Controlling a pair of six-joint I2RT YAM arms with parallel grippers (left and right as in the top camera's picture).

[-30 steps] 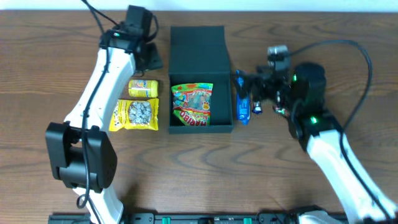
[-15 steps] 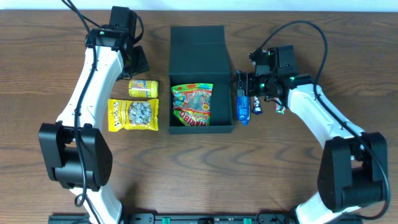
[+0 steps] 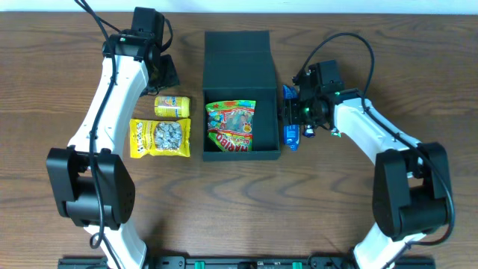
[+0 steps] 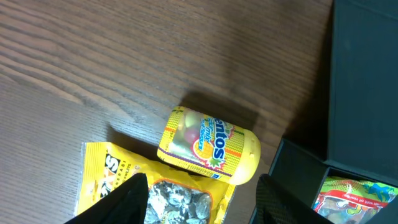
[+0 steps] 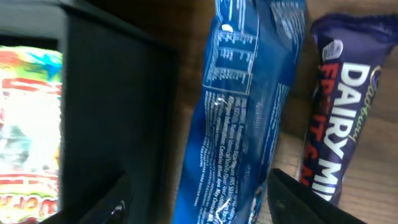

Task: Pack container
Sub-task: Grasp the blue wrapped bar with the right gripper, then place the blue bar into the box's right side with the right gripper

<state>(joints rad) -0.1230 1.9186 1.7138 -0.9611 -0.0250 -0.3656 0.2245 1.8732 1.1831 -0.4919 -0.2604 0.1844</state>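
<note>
One gummy bag (image 3: 231, 125) inside container (image 3: 239, 78)

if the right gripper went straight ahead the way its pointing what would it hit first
Most likely the blue snack packet: it lies directly between the open fingers of the right gripper, just beside the container wall. How far off it is, the wrist view does not settle.

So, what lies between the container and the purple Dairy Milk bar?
A blue packet, lying alongside the container; the right wrist view shows it clearest.
</note>
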